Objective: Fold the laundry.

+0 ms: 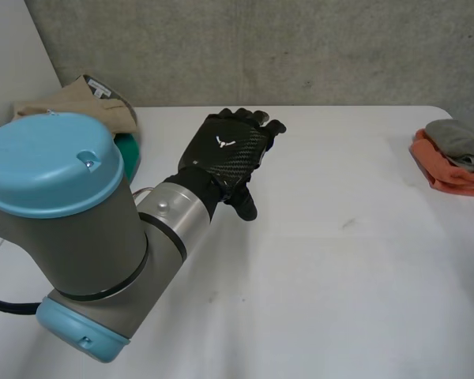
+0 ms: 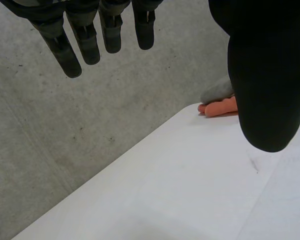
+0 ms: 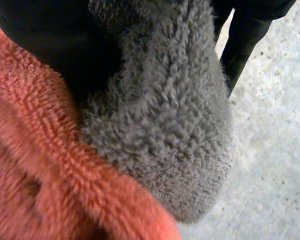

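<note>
Left hand above the middle of the white table, slack and empty: fingers straight and a little spread, thumb well apart from them. Black glossy weave on its back, with a small white mark. Bare table top under the palm and at the fingertips. Left arm bulky in the near left foreground, grey with light-blue caps, hiding part of the table's near left corner.

Right hand at the table's right edge, pressed close among the laundry; cannot tell whether clamped on it or loose. Just against it a grey cloth, thick and curly-piled, bunched into a rounded lump on top of an orange cloth, fleecy with ribbed rows of loops. Both in one pile, touching, near the far right corner.

At the far left corner a beige cloth, smooth, crumpled, with a white-labelled dark rim behind it, partly over something green. Rough concrete wall behind the far edge.
</note>
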Motion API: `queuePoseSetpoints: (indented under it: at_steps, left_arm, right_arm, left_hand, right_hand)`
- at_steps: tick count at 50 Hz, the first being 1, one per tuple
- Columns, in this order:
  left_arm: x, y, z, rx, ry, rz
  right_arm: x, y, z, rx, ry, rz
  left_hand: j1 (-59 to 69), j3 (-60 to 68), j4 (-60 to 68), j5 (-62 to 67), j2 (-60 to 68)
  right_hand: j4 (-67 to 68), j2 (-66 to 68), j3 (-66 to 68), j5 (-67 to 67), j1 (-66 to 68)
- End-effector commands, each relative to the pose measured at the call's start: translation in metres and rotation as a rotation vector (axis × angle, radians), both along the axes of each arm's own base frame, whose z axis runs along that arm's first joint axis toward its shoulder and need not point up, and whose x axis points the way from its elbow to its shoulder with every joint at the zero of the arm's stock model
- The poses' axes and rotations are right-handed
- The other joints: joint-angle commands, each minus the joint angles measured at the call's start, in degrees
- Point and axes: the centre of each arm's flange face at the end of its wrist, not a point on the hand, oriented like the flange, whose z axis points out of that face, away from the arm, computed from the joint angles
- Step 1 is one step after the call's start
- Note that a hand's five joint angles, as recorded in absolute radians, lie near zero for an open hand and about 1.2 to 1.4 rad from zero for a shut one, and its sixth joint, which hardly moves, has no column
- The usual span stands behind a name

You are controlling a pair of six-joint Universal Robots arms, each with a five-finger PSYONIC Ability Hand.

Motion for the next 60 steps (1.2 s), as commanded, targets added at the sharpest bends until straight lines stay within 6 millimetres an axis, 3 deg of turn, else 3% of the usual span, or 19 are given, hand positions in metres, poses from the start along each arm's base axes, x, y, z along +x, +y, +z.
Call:
queuePoseSetpoints:
  at_steps: [1,3,5,8,14,19,24,29,30,34,35,38,39,42,43,48,51,52,60]
  left_arm:
    - [-0.003,0.006,0.0,-0.001,-0.001,-0.017]
    - [-0.003,0.007,0.0,-0.001,-0.001,-0.018]
    - [-0.003,0.007,0.0,-0.001,-0.001,-0.02]
    - [-0.004,0.008,0.001,-0.002,0.0,-0.021]
    - [-0.008,0.02,0.006,-0.01,0.009,-0.055]
    - [-0.009,0.028,0.012,-0.021,0.02,-0.074]
    - [-0.007,0.04,0.023,-0.039,0.039,-0.124]
    - [-0.002,0.053,0.043,-0.075,0.076,-0.182]
    - [-0.001,0.054,0.045,-0.08,0.08,-0.185]
    - [0.004,0.057,0.057,-0.105,0.103,-0.187]
    - [0.006,0.057,0.058,-0.11,0.105,-0.184]
    - [0.014,0.051,0.067,-0.135,0.119,-0.153]
    - [0.017,0.046,0.068,-0.139,0.121,-0.136]
    - [0.035,0.016,0.075,-0.163,0.124,-0.038]
    - [0.04,0.007,0.075,-0.165,0.125,-0.009]
    - [0.099,-0.078,0.073,-0.18,0.096,0.265]
    - [0.126,-0.117,0.059,-0.163,0.067,0.376]
    - [0.143,-0.145,0.045,-0.151,0.044,0.439]
    - [0.188,-0.243,-0.017,-0.201,-0.134,0.571]
  right_arm:
    - [-0.009,0.009,0.009,0.017,0.0,-0.007]
    - [-0.009,0.01,0.014,0.018,0.002,-0.019]
    - [-0.008,0.013,0.023,0.02,-0.003,-0.03]
    - [-0.008,0.021,0.039,0.037,-0.019,-0.066]
    - [-0.012,0.04,0.072,0.093,-0.042,-0.108]
    - [-0.036,0.063,0.101,0.16,-0.011,-0.22]
    - [-0.079,0.085,0.135,0.236,0.118,-0.554]
    - [-0.093,0.097,0.18,0.19,0.241,-0.801]
    - [-0.092,0.097,0.185,0.171,0.243,-0.818]
    - [-0.039,0.094,0.211,0.035,0.193,-0.695]
    - [-0.013,0.101,0.228,-0.034,0.15,-0.616]
    - [0.028,0.119,0.247,-0.115,0.082,-0.47]
    - [0.053,0.133,0.253,-0.151,0.047,-0.362]
    - [0.091,0.156,0.252,-0.178,0.025,-0.185]
    - [0.119,0.173,0.246,-0.181,0.023,-0.066]
    - [0.196,0.226,0.206,-0.102,0.051,0.238]
    - [0.222,0.254,0.178,-0.01,0.094,0.322]
    - [0.225,0.259,0.171,0.018,0.111,0.328]
    - [0.229,0.28,0.108,0.274,0.308,0.33]
  left_hand:
    - [1.3,1.3,1.9,0.7,1.7]
    - [1.3,1.3,1.9,0.7,1.7]
    - [1.3,1.3,1.9,0.7,1.7]
    - [1.3,1.3,1.9,0.7,1.7]
    - [1.3,1.3,1.9,0.7,1.7]
    - [1.1,1.1,1.8,0.6,1.5]
    - [1.1,1.1,1.8,0.6,1.5]
    - [0.3,0.3,0.9,-0.3,0.7]
    - [0.1,0.1,0.8,-0.4,0.5]
    - [-0.9,-0.9,-0.3,-1.4,-0.5]
    - [-1.1,-1.1,-0.4,-1.6,-0.7]
    - [-2.3,-2.3,-1.7,-2.8,-1.9]
    - [-2.3,-2.3,-1.7,-2.8,-1.9]
    - [-2.3,-2.3,-1.7,-2.8,-1.9]
    - [-2.3,-2.3,-1.7,-2.8,-1.9]
    - [-2.3,-2.3,-1.7,-2.8,-1.9]
    - [-2.3,-2.3,-1.7,-2.8,-1.9]
    - [-2.3,-2.3,-1.7,-2.8,-1.9]
    - [-1.1,-1.1,-0.4,-1.6,-0.7]
  right_hand:
    - [11.3,13.7,12.6,13.7,19.6]
    - [11.3,13.7,12.6,13.7,19.6]
    - [-32.0,-29.6,-30.8,-29.7,-23.8]
    - [-58.7,-56.3,-57.4,-56.3,-50.4]
    - [-58.7,-56.3,-57.4,-56.3,-50.4]
    - [-58.7,-56.3,-57.4,-56.3,-50.4]
    - [-58.7,-56.3,-57.4,-56.3,-50.4]
    - [-58.7,-56.3,-57.4,-56.3,-50.4]
    - [-58.7,-56.3,-57.4,-56.3,-50.4]
    - [-58.7,-56.3,-57.4,-56.3,-50.4]
    - [-58.7,-56.3,-57.4,-56.3,-50.4]
    - [-58.7,-56.3,-57.4,-56.3,-50.4]
    - [-58.7,-56.3,-57.4,-56.3,-50.4]
    - [-58.7,-56.3,-57.4,-56.3,-50.4]
    - [-58.7,-56.3,-57.4,-56.3,-50.4]
    - [-58.7,-56.3,-57.4,-56.3,-50.4]
    - [-58.7,-56.3,-57.4,-56.3,-50.4]
    - [-58.7,-56.3,-57.4,-56.3,-50.4]
    - [-58.7,-56.3,-57.4,-56.3,-50.4]
